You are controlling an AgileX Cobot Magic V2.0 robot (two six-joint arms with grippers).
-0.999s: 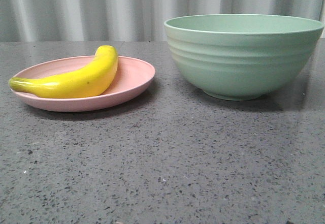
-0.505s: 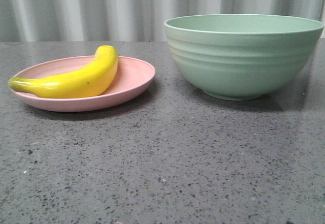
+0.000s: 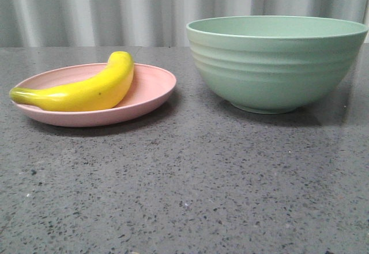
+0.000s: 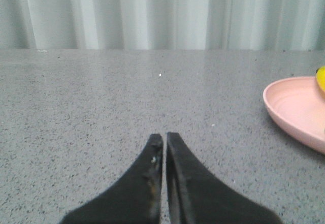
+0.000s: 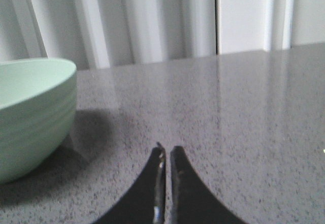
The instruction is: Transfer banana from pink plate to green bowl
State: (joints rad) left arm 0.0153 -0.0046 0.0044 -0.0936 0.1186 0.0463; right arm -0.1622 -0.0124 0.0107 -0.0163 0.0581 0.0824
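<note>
Waiting: task not yet started, judging by the layout; no arm has reached the fruit.

Front view, banana: the banana [image 3: 78, 90] lies along the near side of the pink plate [image 3: 151, 87], greenish stem end out over the rim toward the left, yellow tip end toward the back.
Front view, bowl: the green bowl [image 3: 277, 64] stands upright to the right of the plate, near it but not touching; its inside is hidden from this low angle.
Front view, arms: neither arm shows.

Left wrist view, claw: the left gripper [image 4: 164, 138] is clenched, fingertips nearly touching, nothing between them; it sits low over the grey table [image 4: 101, 107].
Left wrist view, target: plate rim [image 4: 292, 102] at the edge of view, with a sliver of banana [image 4: 321, 77] visible; well apart from the fingers.

Right wrist view, claw: the right gripper [image 5: 166, 153] is likewise clenched and holds nothing.
Right wrist view, bowl: green bowl [image 5: 30, 112] beside it, apart from the fingers.

Step in hand: approach to the banana, not begun.
Next move calls for: probably the left arm, being nearer the plate; release the claw, swing over the plate, straddle the banana mid-body across its width.
Caution: glossy curved skin may slip; the lift must clear the tall bowl rim.
</note>
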